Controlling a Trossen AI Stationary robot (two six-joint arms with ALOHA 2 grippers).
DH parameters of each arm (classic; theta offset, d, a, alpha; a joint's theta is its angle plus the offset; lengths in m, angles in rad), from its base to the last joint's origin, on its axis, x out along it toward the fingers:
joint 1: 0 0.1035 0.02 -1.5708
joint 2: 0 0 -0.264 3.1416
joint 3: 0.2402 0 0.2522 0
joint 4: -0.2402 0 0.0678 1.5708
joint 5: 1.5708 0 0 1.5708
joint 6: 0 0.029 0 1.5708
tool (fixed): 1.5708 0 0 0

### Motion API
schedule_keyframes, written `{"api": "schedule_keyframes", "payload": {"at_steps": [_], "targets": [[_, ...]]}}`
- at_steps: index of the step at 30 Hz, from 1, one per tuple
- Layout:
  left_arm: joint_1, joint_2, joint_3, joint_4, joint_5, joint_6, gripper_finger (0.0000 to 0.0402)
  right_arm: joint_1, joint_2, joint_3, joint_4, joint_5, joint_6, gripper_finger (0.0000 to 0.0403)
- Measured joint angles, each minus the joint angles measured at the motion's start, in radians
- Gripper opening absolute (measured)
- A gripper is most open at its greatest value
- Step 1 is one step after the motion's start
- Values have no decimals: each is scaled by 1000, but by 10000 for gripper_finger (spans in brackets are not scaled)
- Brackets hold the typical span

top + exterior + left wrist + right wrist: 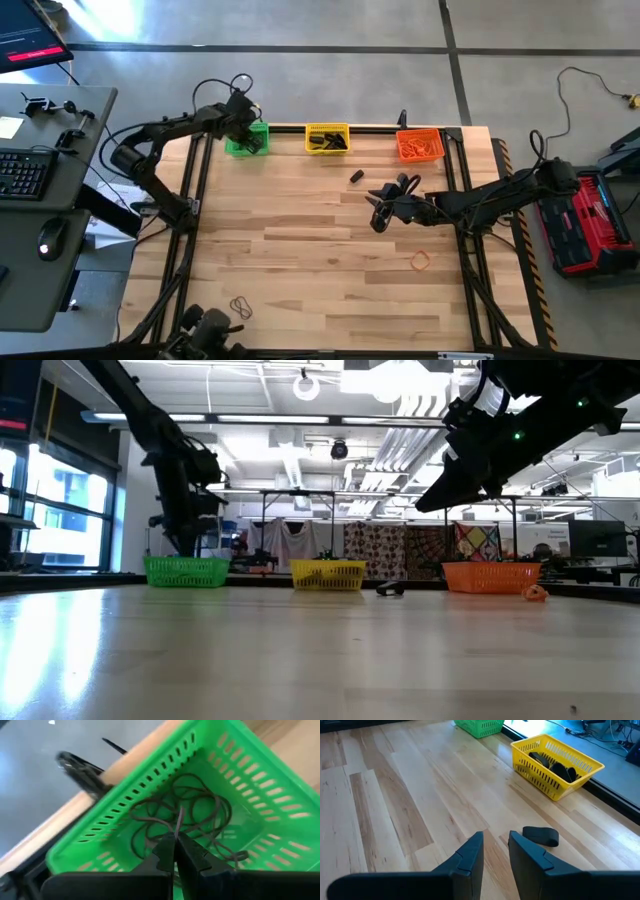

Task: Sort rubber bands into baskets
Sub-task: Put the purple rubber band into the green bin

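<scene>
Hanging over the green basket (pixel 250 785), the left gripper (pixel 175 845) is closed, pinching what looks like a thin dark rubber band (pixel 178 820); more dark bands (pixel 200 805) lie directly below it. The right gripper (pixel 495 851), fingers slightly apart and empty, hovers above the counter (pixel 300 250) just short of a black band (pixel 540 835), the yellow basket (pixel 555 762) beyond. No writing is legible.

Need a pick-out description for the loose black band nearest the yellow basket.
Start at the yellow basket in the middle of the table's far edge. Just toward the right gripper lies a wide black band, alone on bare wood. The loose orange band lies nearer the front.
</scene>
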Motion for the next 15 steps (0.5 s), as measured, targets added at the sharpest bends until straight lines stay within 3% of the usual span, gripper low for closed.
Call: {"api": "schedule_keyframes", "payload": {"at_steps": [10,15], "targets": [[0,55,0,31,28,9,1,0,0,0,0,0,0,80],[-14,45,0,46,24,37,24,0,0,0,-1,0,0,80]]}}
